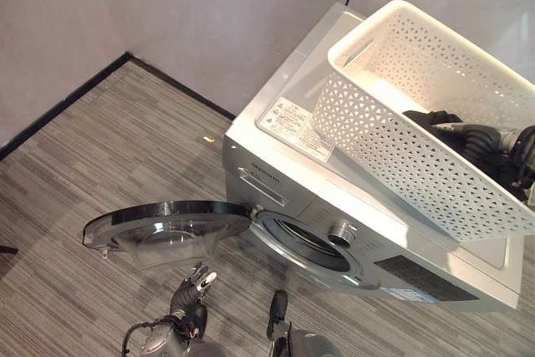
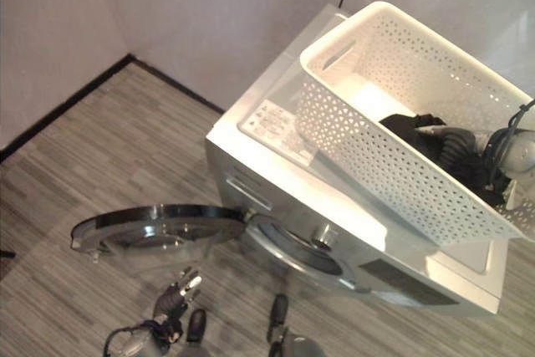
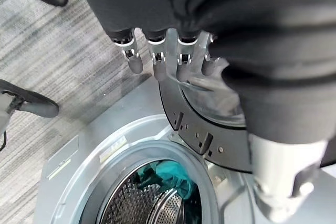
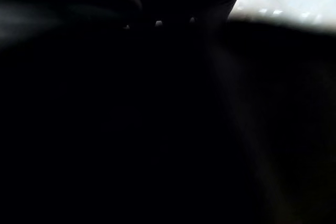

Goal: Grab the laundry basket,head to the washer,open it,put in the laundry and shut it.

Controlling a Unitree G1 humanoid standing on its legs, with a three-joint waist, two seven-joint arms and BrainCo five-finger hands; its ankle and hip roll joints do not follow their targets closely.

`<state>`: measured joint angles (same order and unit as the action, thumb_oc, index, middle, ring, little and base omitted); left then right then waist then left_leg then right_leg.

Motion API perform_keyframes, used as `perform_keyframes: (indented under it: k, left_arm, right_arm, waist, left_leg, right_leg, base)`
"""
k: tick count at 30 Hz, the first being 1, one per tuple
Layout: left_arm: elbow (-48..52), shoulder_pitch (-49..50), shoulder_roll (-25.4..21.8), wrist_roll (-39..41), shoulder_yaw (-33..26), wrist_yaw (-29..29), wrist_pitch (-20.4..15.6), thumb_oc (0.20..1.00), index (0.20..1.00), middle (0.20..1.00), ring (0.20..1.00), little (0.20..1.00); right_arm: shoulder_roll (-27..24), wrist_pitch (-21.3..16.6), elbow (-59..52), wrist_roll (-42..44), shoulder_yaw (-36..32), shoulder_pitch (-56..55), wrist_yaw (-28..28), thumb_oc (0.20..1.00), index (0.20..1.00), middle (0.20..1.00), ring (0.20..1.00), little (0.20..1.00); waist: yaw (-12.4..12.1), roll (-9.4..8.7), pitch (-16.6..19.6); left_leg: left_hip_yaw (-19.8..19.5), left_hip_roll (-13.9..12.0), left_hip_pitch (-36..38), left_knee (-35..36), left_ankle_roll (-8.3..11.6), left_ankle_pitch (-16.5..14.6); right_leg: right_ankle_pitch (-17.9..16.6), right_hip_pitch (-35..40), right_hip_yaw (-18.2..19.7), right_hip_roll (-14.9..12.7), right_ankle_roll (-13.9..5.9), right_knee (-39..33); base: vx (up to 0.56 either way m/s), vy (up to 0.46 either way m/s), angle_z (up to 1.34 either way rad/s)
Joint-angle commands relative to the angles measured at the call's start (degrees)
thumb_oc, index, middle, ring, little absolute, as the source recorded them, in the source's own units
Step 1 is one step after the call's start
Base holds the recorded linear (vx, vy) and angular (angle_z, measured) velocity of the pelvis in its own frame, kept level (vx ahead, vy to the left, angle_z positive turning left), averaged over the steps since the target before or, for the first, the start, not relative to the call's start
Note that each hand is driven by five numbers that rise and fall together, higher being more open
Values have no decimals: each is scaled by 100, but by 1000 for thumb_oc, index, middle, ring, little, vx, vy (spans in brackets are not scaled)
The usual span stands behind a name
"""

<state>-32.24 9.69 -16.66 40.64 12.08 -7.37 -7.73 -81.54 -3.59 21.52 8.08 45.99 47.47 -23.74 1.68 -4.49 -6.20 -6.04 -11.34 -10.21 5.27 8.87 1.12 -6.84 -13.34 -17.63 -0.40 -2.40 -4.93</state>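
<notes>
- Left hand (image 1: 191, 290): nearest the camera, low over the grey striped plank floor (image 1: 109, 148), just near of the open door. Its fingers (image 3: 157, 61) hang straight and loose, holding nothing.
- Round glass washer door with dark rim (image 1: 167, 221): swung fully open to the left, hinged at the drum opening, hanging upright above the floor.
- Silver front-loading washing machine (image 1: 284, 186): stands against the pale wall (image 1: 209, 14), with a chrome knob and a dark panel on its front.
- Perforated steel drum (image 3: 139, 203): seen through the opening, with a teal cloth (image 3: 168, 177) lying inside at the far part.
- White plastic lattice laundry basket (image 1: 393, 140): rests tilted on the washer's top at the right, its right end cut off by the frame edge.
- Dark laundry (image 2: 418, 131): a dark bundle in the basket's right part.
- Right hand (image 2: 456, 146): reaches into the basket among the dark laundry; its fingers are buried, so its grip cannot be told. The right wrist view is almost wholly dark.
</notes>
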Motion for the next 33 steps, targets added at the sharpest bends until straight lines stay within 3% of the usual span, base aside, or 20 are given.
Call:
perform_keyframes:
  k: [1,2,3,8,16,17,26,30,31,33]
  left_arm:
    - [537,-200,-302,160,74,-40,-285,1000,1000,1000,1000,1000]
    - [551,-189,-324,138,77,-41,-287,1000,1000,1000,1000,1000]
    - [566,-186,-342,137,83,-59,-288,1000,1000,1000,1000,1000]
    - [617,-233,-379,185,196,-68,-318,1000,1000,1000,1000,1000]
    - [570,-351,-348,103,183,139,-302,1000,1000,1000,1000,1000]
    - [515,-347,-320,75,129,197,-294,1000,1000,1000,1000,1000]
    - [352,-255,-283,-18,-35,215,-272,1000,1000,1000,1000,1000]
    - [301,-111,-271,-45,-198,121,-231,1000,1000,1000,1000,1000]
    - [283,-47,-248,-58,-290,115,-211,1000,1000,1000,1000,1000]
    - [276,-28,-236,-53,-339,109,-202,1000,1000,1000,1000,1000]
  right_arm:
    - [286,47,-274,-168,695,-340,-605,1000,1000,1000,1000,1000]
    - [338,40,-373,-120,625,-529,-702,442,442,442,442,442]
    - [394,54,-391,-72,569,-633,-731,200,200,200,200,200]
    - [591,86,-241,-15,544,-900,-815,200,200,200,200,200]
    - [902,146,123,-475,81,-807,-216,200,200,200,200,200]
    - [938,158,47,-329,-351,-825,66,200,200,200,200,200]
    - [871,-29,-100,483,-2080,-986,1076,200,200,200,200,200]
    - [610,-290,-679,1007,-3399,-1480,1489,200,200,200,200,200]
    - [501,-376,-1030,1235,-4042,-1735,1627,200,200,200,200,200]
    - [470,-438,-1173,1319,-4311,-1851,1700,200,200,200,200,200]
  waist:
    - [-256,0,-443]
    - [-264,15,-484]
    - [-280,23,-505]
    - [-335,50,-608]
    - [-278,53,-600]
    - [-230,62,-569]
    - [-95,69,-395]
    - [-4,49,-187]
    - [34,60,-107]
    - [57,60,-43]
  left_leg:
    - [540,-221,236,-27,8,700]
    - [512,-218,191,-27,9,714]
    - [500,-215,150,-27,13,708]
    - [411,-209,-55,-27,38,748]
    - [465,-170,-163,-27,20,728]
    - [515,-179,-106,-27,5,700]
    - [671,-148,253,-27,-90,442]
    - [725,-101,553,-27,-183,213]
    - [758,-94,718,-27,-210,112]
    - [759,-64,745,-27,-228,93]
  right_leg:
    - [799,-25,340,-217,-279,516]
    - [801,-52,333,-218,-274,517]
    - [804,-67,321,-221,-270,516]
    - [788,-175,242,-229,-266,517]
    - [706,-273,318,-244,-280,476]
    - [695,-256,378,-238,-281,468]
    - [723,-8,507,-257,-305,475]
    - [779,244,579,-290,-329,502]
    - [823,364,626,-287,-341,525]
    - [830,397,628,-300,-346,528]
  base:
    - [5,-36,-3]
    - [-2,-34,-2]
    - [0,0,0]
    - [-4,-29,6]
    - [-4,6,2]
    - [-19,43,-4]
    - [1,36,-6]
    - [62,41,1]
    - [55,33,-1]
    - [33,19,0]
